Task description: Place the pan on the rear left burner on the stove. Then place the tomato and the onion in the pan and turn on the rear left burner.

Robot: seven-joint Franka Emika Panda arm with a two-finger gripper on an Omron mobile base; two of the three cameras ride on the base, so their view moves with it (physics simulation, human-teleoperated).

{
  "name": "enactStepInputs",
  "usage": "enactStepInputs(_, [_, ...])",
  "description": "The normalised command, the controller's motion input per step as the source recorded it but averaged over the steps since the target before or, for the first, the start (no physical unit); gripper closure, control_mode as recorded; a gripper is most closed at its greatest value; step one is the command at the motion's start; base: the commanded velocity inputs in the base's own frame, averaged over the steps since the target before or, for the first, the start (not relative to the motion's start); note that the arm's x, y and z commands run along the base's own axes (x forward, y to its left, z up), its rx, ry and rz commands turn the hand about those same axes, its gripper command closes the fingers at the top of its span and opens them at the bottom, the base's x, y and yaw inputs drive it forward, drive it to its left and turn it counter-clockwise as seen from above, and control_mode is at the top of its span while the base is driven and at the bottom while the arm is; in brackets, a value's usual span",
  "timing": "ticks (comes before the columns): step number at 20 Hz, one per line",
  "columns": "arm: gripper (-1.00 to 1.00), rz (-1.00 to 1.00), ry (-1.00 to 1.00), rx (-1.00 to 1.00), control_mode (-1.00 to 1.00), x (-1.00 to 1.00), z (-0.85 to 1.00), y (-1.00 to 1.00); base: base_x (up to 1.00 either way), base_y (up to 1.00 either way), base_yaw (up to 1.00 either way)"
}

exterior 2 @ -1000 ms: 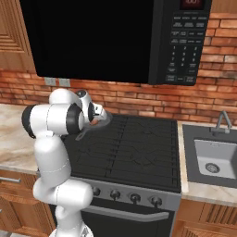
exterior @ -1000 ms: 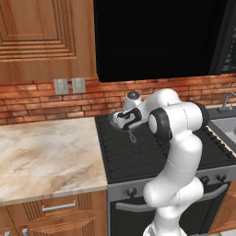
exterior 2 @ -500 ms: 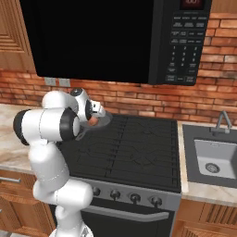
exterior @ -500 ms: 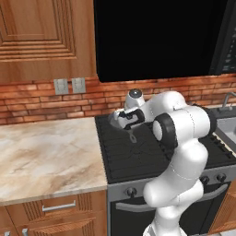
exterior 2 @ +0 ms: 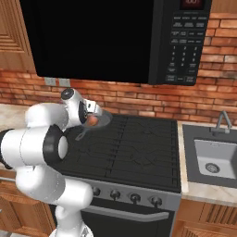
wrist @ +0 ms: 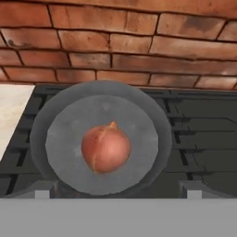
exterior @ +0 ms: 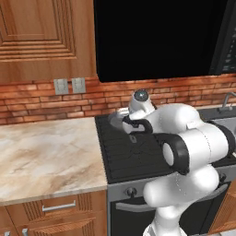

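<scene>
The gripper (wrist: 118,193) stands wide open with nothing between its fingers; the two finger tips (wrist: 42,191) show far apart at the bottom of the hand view, one on each side of the pan (wrist: 41,129). Straight ahead of the open fingers sits that round grey pan on the stove (wrist: 203,134), on the burner at the rear left, close to the brick wall (wrist: 139,41) beyond it. The onion (wrist: 106,147) lies in the middle of the pan floor, just ahead of the gripper and between the lines of its two tips, touched by neither.

In the right base view the hand hangs low over the rear left corner of the stove (exterior 2: 139,157), and the pan (exterior 2: 104,119) peeps out just beyond it, with the orange-brown onion (exterior 2: 93,121) in it (partly hidden by the hand). The pan's dark handle (exterior 2: 82,135) juts from under the hand toward the front of the stove. In the left base view the pan's grey rim (exterior: 116,116) shows just to the left of the hand, at the back of the stove (exterior: 120,156).

To the left of the gripper, beyond the stove's edge, runs a pale marble counter (exterior: 46,152). Above the hand hangs a black microwave (exterior 2: 92,41), and far to its right lies the sink (exterior 2: 210,159).
</scene>
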Motion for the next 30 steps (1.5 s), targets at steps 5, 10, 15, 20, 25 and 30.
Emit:
enactStepInputs(5, [-1.00,-0.02,-0.02,0.00,-1.00,-0.85,0.26,-0.15,0.00,0.00,0.00])
enactStepInputs(10, [-1.00,-0.01,0.00,0.00,-1.00,-0.84,0.33,-0.16,0.00,0.00,0.00])
enactStepInputs(15, [-1.00,-0.01,0.05,0.06,-1.00,-0.70,0.69,-0.09,0.00,0.00,0.00])
enactStepInputs(20, [-1.00,0.00,0.18,0.08,-1.00,-0.65,0.73,0.00,0.00,0.00,0.00])
enactStepInputs(25, [-1.00,0.00,0.20,0.01,-1.00,-0.80,0.34,0.00,0.00,0.00,0.00])
enactStepInputs(30, [-1.00,0.00,0.21,0.00,-1.00,-0.77,0.05,-0.01,0.00,0.00,0.00])
